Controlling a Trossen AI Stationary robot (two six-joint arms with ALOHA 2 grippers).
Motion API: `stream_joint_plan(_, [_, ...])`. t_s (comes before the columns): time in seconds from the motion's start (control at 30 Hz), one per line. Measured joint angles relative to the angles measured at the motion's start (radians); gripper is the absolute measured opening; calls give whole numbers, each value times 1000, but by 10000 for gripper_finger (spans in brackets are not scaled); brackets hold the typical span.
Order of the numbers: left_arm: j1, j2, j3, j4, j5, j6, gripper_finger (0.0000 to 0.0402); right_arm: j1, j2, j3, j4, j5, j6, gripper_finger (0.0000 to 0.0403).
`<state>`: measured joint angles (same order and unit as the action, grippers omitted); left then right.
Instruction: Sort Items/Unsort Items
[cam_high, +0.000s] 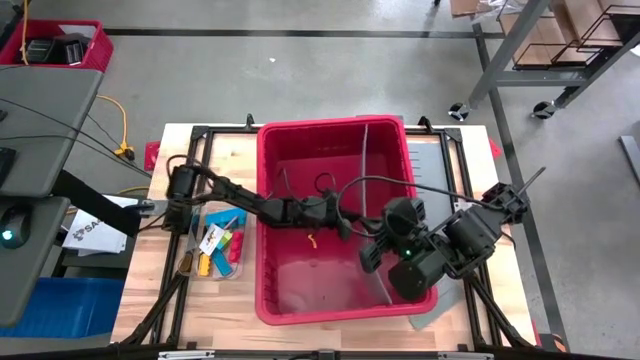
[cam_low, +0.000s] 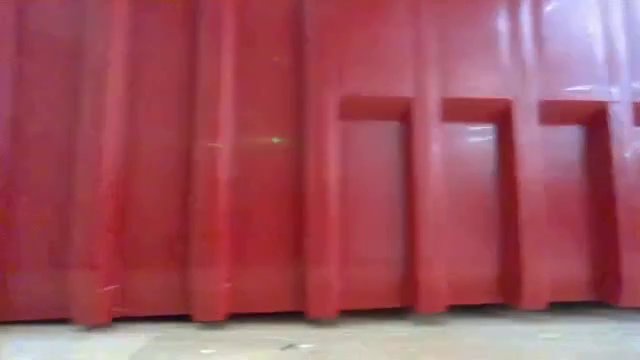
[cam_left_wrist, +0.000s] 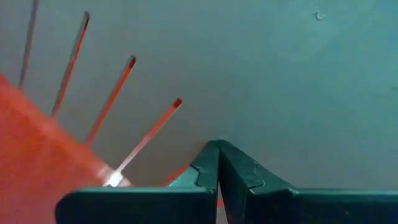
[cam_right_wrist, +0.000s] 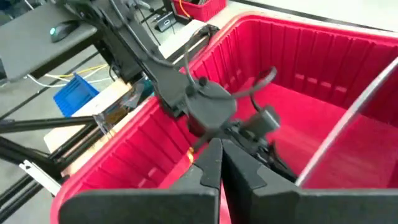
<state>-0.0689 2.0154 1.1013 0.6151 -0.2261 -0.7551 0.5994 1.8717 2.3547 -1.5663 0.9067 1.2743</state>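
Overhead view: left gripper (cam_high: 345, 222) reaches into the red bin (cam_high: 300, 135); items (cam_high: 218, 243) lie beside it on the table. Wrist views: both grippers' fingers (cam_left_wrist: 208, 171) clenched, nothing grasped; right gripper (cam_right_wrist: 219, 163) above the bin. Risk: 2 arms crowded together may collide.

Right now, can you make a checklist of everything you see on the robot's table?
Surface: wooden table, mostly covered by a big red bin.
Job's things: small coloured pieces in a clear tray on the table beside the bin; one small orange bit inside the bin.
Clutter: grey sheet partly under the bin; upright divider panel in the bin.
Grippers: left gripper shut, down inside the bin; right gripper shut, above the bin.
Cables: black cables loop over the left arm.
Surroundings: grey floor, blue box, metal shelves.
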Motion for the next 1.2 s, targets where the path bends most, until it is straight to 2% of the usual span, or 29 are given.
stream_joint_plan(0.2, [-1, 99, 105, 102, 38, -11, 0, -12, 0, -1, -4, -10, -33, 0])
stream_joint_plan(0.33, [13, 99, 131, 73, 58, -20, 0, -45, 0, -1, -4, -107, -43, 0])
stream_joint_plan(0.5, [35, 91, 133, 28, 181, -20, 0, -63, 0, -2, -5, -139, -46, 0])
stream_joint_plan(0.57, [36, 91, 133, 30, 171, -13, 0, -63, 0, -2, -4, -168, -48, 0])
stream_joint_plan(0.63, [34, 91, 133, 27, 117, -46, 0, -63, 0, -2, -5, -209, -65, 0])
stream_joint_plan(0.7, [32, 98, 133, 24, 73, -88, 0, -62, 0, -2, -5, -211, -69, 0])
stream_joint_plan(0.77, [34, 107, 134, 26, 78, -88, 0, -62, -1, -2, -5, -197, -68, 0])
stream_joint_plan(0.87, [36, 124, 136, 8, 138, -71, 0, -62, -10, -2, -5, -181, -71, 0])
stream_joint_plan(0.97, [42, 121, 127, -63, 266, -73, 0, -69, -17, -1, -5, -176, -79, 0])
stream_joint_plan(1.07, [35, 73, 109, -126, 387, 38, 0, -69, -14, -2, -4, -177, -83, 0])
stream_joint_plan(1.2, [14, 4, 108, -257, 469, 160, 0, -68, -15, -2, -5, -176, -86, 0])
